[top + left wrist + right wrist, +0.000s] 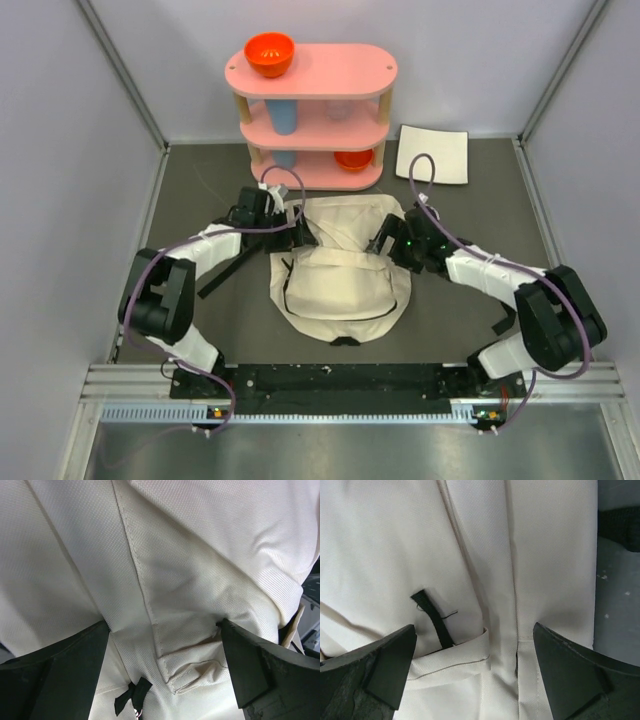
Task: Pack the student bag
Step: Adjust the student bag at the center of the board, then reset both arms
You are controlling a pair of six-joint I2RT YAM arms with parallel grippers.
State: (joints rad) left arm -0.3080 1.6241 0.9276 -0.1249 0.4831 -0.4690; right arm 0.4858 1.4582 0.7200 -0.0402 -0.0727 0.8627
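top view: the student bag (340,275) lies flat at the middle of the dark table (200,190), its far end towards the pink shelf (310,72); the left gripper (290,225) stands at the bag's far left corner and the right gripper (385,240) at its far right corner.

wrist views: both pairs of jaws are spread wide; each straddles a ridge of cream cloth and pinches nothing; a stitched seam (137,570) and a small folded hem lie between the left fingers; a black pull tab (434,620) and a hem edge lie between the right fingers.

step in hand, as judged: taking hold of the bag's top at both sides so that its mouth can be opened.

to do it well: sink each gripper until hem or seam, not one loose layer, sits deep between the pads; the cloth is soft and likely to slip from a shallow bite; close both sides together and raise them evenly, lest the bag drag sideways; avoid catching front and back layers in one pinch, which would hold the mouth shut.
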